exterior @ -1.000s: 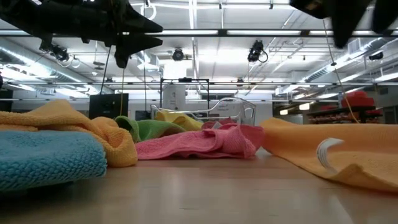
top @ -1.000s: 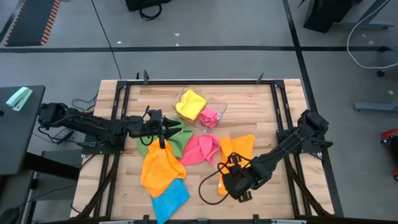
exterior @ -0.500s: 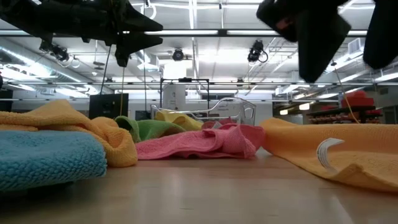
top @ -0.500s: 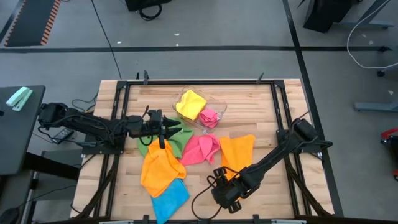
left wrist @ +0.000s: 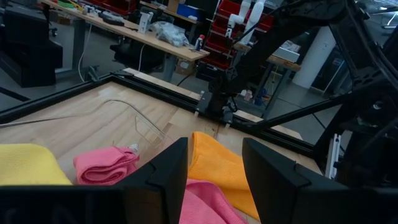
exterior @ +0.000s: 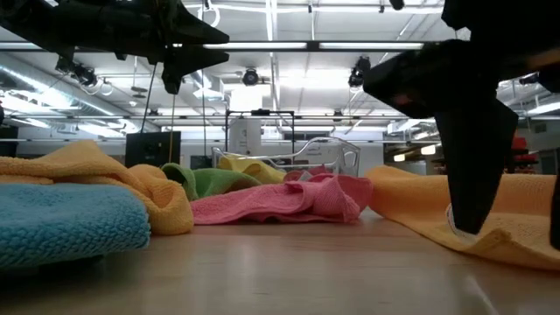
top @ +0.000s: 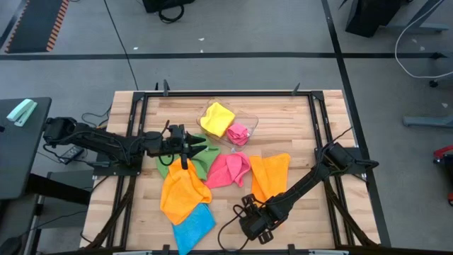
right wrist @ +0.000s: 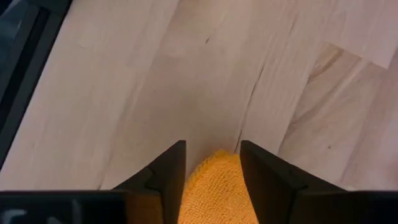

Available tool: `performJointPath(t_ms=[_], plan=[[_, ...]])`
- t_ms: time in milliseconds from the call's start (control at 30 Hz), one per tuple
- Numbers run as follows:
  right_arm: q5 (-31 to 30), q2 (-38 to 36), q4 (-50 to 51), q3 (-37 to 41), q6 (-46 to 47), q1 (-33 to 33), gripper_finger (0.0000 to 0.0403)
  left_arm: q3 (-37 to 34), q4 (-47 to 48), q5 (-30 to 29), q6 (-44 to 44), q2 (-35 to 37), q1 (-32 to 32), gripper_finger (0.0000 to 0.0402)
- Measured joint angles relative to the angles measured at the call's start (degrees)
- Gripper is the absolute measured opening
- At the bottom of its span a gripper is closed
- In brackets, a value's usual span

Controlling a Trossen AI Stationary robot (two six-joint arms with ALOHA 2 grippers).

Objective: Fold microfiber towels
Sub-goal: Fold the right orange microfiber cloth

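Several microfiber towels lie crumpled mid-table: green (top: 192, 160), pink (top: 229, 170), a left orange one (top: 182, 191), blue (top: 192, 228) and a right orange one (top: 271, 174). A yellow towel (top: 217, 117) and a small pink one (top: 239, 132) sit in the clear tray (top: 251, 122). My right gripper (right wrist: 213, 163) is open, low over the right orange towel's near corner (right wrist: 214, 186), which shows between its fingers. My left gripper (left wrist: 215, 163) hangs open and level above the green towel, holding nothing. My right gripper points steeply down with one finger on each side of the right orange towel's near corner (right wrist: 215, 180), close to its white label (exterior: 458, 210). The towel lies flat on the table. Whether the fingers (exterior: 477, 166) touch the cloth, I cannot tell.
A black metal frame (top: 226, 94) runs round the wooden table top. Bare wood (top: 297, 120) lies at the far right and along the near edge beyond the orange corner (right wrist: 205, 74). A black cable (top: 230, 223) loops beside my right gripper.
My right gripper has come down and moved toward the table's near edge and a little left, from above the right orange towel's near part to its near corner. The towels have stayed where they were.
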State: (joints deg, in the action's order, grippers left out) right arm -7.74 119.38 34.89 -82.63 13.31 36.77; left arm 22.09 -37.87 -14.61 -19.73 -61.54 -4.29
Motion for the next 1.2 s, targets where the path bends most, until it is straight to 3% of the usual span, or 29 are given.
performJointPath(t_ms=[333,667,900,1200], plan=[[-0.2,-1.1,-7.8,6.9,3.1,-0.4,0.0079,0.0,0.0,0.0,0.0,0.0,0.0,0.0162],[0.9,-2.4,-7.3,7.4,0.6,-0.7,0.0008,0.0,0.0,0.0,0.0,0.0,0.0,0.0162],[1.3,-15.2,-2.9,7.4,-1.3,-0.1,0.0005,0.0,0.0,0.0,0.0,0.0,0.0,0.0162],[-5.5,-33.1,0.6,7.4,-2.6,4.2,0.0004,0.0,-0.5,2.2,0.9,0.0,-2.9,0.0162]])
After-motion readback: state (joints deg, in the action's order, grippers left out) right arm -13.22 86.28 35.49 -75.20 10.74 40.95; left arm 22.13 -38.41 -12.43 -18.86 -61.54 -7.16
